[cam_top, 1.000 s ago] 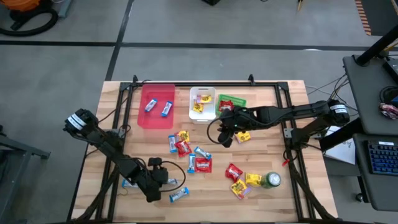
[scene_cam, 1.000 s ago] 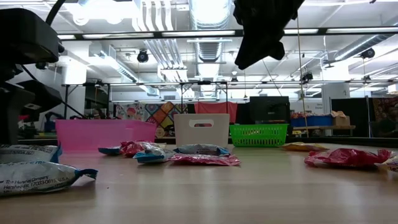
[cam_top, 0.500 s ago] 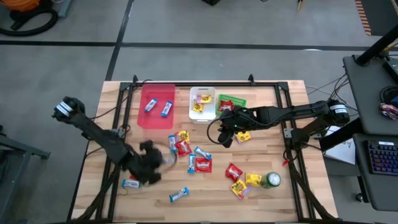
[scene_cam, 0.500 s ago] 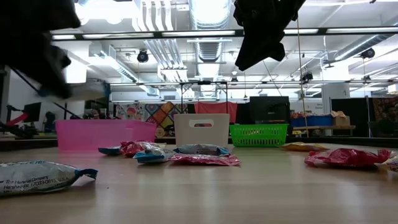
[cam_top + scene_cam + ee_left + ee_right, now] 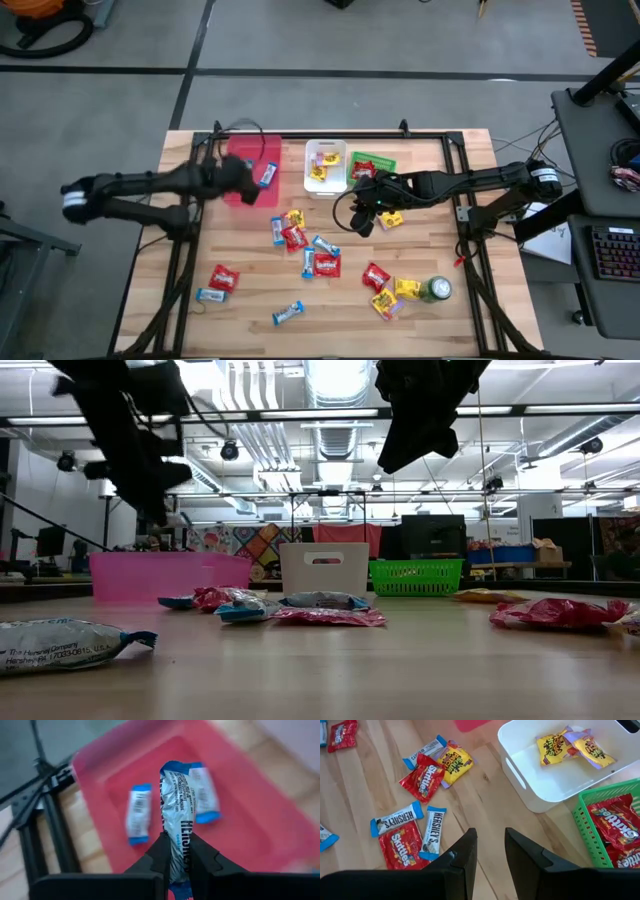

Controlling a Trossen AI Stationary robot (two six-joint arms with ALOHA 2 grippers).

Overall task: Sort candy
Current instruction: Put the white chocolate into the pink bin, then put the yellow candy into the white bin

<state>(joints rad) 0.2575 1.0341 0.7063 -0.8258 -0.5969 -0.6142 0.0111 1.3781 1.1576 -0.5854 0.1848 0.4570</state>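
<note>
1. Landmark is the pink bin (image 5: 252, 165); the white bin (image 5: 326, 166) is just beside it and the green basket (image 5: 373, 162) is beyond that. I count two blue-and-silver bars (image 5: 138, 812) already lying in the pink one.
2. Left gripper (image 5: 240, 178) hangs over the pink bin, fingers clenched on a blue-and-silver bar (image 5: 176, 835) that dangles above the bin floor.
3. Right gripper (image 5: 365, 210) waits beyond the white bin, over the table, fingers spread with nothing between them.
4. Loose candy (image 5: 293, 235) lies on the table just outside the pink bin; more sits well away, by the green can (image 5: 437, 290).
5. My call: release only once centred inside the rim, low, so the bar drops flat beside the other two.
</note>
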